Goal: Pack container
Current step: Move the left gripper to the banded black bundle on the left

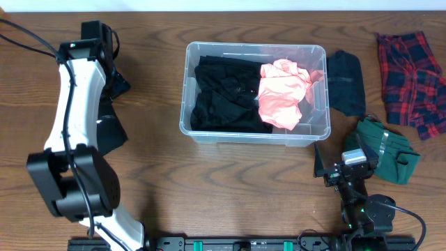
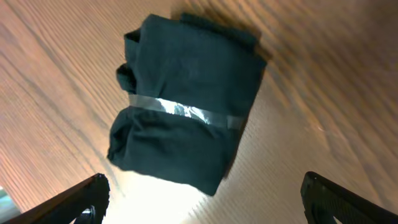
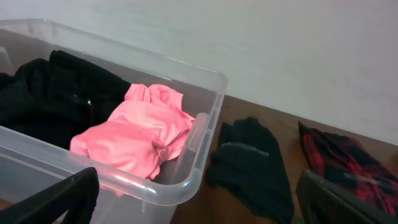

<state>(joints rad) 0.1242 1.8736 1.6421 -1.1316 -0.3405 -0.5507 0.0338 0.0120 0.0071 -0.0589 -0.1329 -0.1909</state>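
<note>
Left gripper point(image 2: 204, 179): your fingers apart, taped dark bundle point(image 2: 186, 106) at frame centre | right gripper point(image 3: 199, 177): fingers apart | container point(image 1: 254, 136), upper centre: holds pink garment point(image 1: 282, 94), black garment point(image 1: 223, 94)

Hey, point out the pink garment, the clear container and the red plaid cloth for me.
pink garment point(image 1: 282, 94): overhead view, middle of the crumpled fabric.
container point(image 1: 244, 137): overhead view, its near wall.
red plaid cloth point(image 1: 411, 77): overhead view, centre of the fabric.

Clear container point(image 1: 251, 137); black garment point(image 1: 219, 97); pink garment point(image 1: 282, 94); red-navy plaid cloth point(image 1: 411, 77); green bundle point(image 1: 390, 150); brown woodgrain table point(image 1: 209, 181).
</note>
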